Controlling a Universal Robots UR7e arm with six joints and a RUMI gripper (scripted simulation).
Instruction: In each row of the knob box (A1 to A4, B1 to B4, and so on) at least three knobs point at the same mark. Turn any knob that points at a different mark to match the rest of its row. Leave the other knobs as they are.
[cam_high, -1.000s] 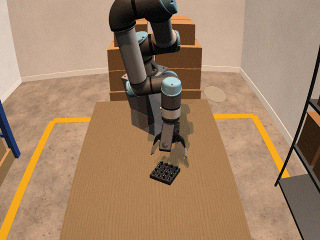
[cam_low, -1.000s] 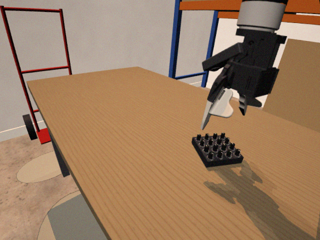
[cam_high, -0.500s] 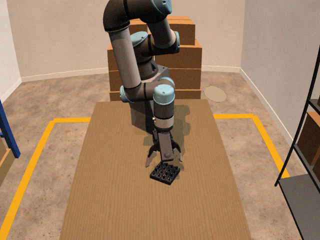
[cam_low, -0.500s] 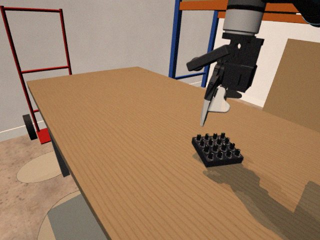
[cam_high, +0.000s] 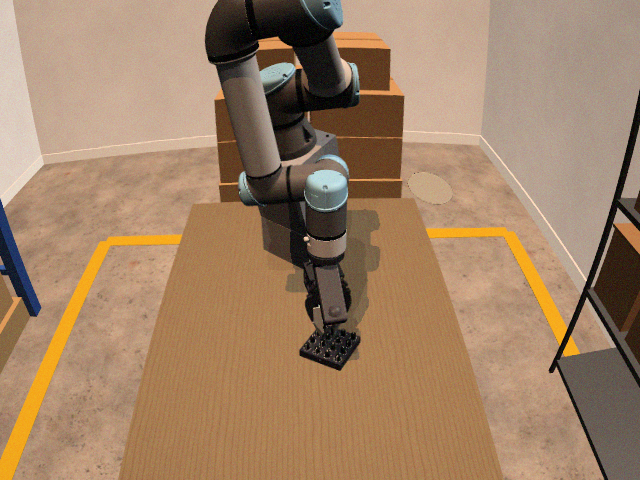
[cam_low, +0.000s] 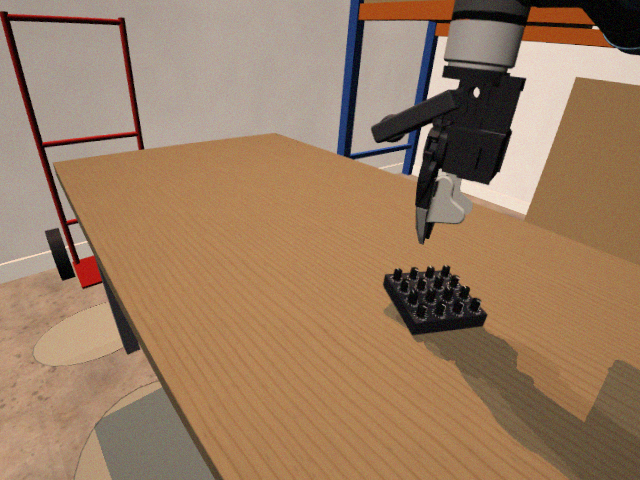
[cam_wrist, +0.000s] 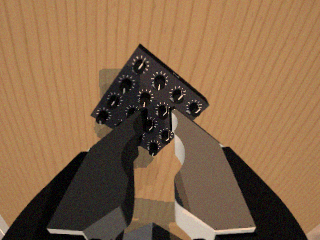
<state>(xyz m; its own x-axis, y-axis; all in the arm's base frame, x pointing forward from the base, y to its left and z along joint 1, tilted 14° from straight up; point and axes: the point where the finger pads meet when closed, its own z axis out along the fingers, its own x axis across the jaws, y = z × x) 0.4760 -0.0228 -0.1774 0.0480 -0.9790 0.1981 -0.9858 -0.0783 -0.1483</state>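
Gripper (cam_high: 328, 330) (cam_low: 423, 241) (cam_wrist: 158, 109), 1 pc.; jaws nearly together w/ a slim gap, nothing pinched; hangs above box. Box (cam_high: 330, 350) (cam_low: 448, 328) (cam_wrist: 150, 62), 1 pc., black, 4x4 knobs; on table (cam_high: 310, 418) (cam_low: 289, 320) (cam_wrist: 260, 75), askew in wrist view (row labels n/a, too small). Step: prob. approach to first odd knob; next: align over it, lower, grip, twist; neighbours close, risk of knocking.
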